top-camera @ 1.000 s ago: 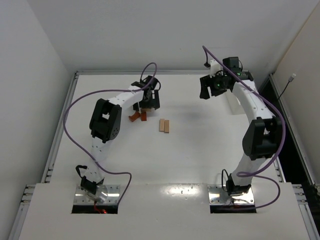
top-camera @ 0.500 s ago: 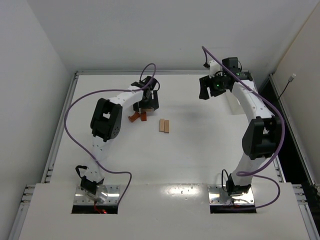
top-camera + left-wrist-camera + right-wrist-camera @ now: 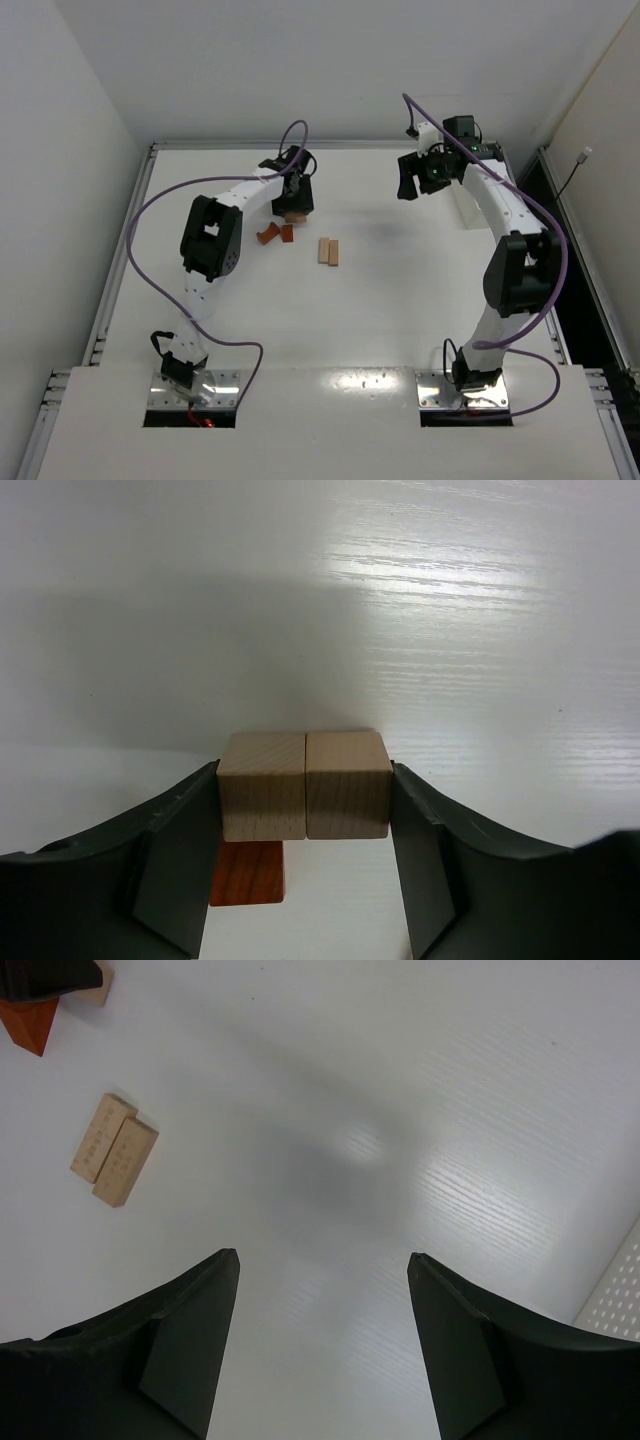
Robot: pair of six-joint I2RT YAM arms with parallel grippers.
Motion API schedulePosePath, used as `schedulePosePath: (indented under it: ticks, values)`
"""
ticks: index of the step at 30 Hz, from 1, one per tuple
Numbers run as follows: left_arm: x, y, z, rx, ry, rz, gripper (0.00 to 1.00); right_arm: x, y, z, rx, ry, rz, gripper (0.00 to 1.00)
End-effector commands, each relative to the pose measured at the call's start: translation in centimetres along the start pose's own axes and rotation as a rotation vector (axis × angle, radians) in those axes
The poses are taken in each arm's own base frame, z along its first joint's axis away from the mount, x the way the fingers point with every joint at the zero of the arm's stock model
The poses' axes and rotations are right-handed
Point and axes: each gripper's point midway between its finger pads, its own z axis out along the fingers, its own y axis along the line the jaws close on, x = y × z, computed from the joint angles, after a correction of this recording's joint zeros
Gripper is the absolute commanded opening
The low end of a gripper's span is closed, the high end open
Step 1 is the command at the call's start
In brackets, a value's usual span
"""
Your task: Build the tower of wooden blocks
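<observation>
Gripping two pale blocks [image 3: 303, 795] side by side, the left end effector [image 3: 305, 805] is working upper-centre. The right end effector [image 3: 320, 1270] is hanging open, empty. Planks [image 3: 328, 251] and reddish-brown pieces [image 3: 287, 233] are lying unstacked, so building seems barely begun.

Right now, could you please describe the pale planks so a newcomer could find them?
Look at the middle of the white table. Two pale planks lie flat there, side by side and touching, nothing gripping them; unlike the reddish-brown blocks to their left, they are tan and elongated.
</observation>
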Motion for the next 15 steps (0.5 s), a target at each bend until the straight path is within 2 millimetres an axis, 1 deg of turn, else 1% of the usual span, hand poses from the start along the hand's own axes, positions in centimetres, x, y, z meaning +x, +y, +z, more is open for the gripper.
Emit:
schedulePosePath:
  ticks: [1, 2, 3, 4, 6, 9, 10, 11, 12, 13, 14, 15]
  values:
    - [-1.8, -0.7, -2.0, 0.055, -0.042, 0.000, 0.05, -1.8, 0.5, -0.4, -0.017, -0.049, -0.014, 0.66]
    - [-1.2, -0.3, -1.9, 0.047, -0.028, 0.003, 0.05, -1.7, 0.3, -0.4, -0.008, -0.047, -0.014, 0.66]
    - [-1.0, -0.2, -2.1, 0.046, -0.025, 0.003, 0.05, -1.7, 0.3, -0.4, -0.008, -0.047, -0.014, 0.66]
    - [-1.1, -0.3, -2.8, 0.062, -0.027, 0.014, 0.01, -1.7, 0.3, -0.4, -0.008, -0.047, -0.014, 0.66]
    - [-0.3, -0.3, -3.1, 0.080, -0.006, 0.036, 0.00, -1.4, 0.4, -0.2, -0.010, -0.039, -0.011, 0.66]
    - [0.2, 0.1, -3.6, 0.094, 0.010, 0.139, 0.00, -1.6, 0.3, -0.2, -0.008, -0.047, -0.014, 0.66]
    - [0.3, 0.0, -4.2, 0.099, 0.007, 0.215, 0.00, -1.9, 0.4, -0.6, -0.005, -0.056, -0.018, 0.66]
    - [0.5, 0.2, -4.2, 0.096, 0.014, 0.239, 0.00, -1.5, 0.4, -0.4, -0.008, -0.048, -0.015, 0.66]
    - [0.2, 0.4, -5.1, 0.101, 0.000, 0.258, 0.00, -1.7, 0.5, -0.7, -0.005, -0.056, -0.018, 0.66]
    - [0.3, 0.3, -5.4, 0.115, 0.001, 0.287, 0.00, -1.4, 0.9, -0.5, -0.014, -0.047, -0.021, 0.66]
    - [0.3, 0.5, -5.9, 0.127, -0.005, 0.348, 0.00, -1.7, 1.0, -0.8, -0.012, -0.055, -0.025, 0.66]
    - [0.5, 0.2, -6.2, 0.162, -0.003, 0.383, 0.00, -1.7, 1.0, -0.8, -0.011, -0.055, -0.034, 0.66]
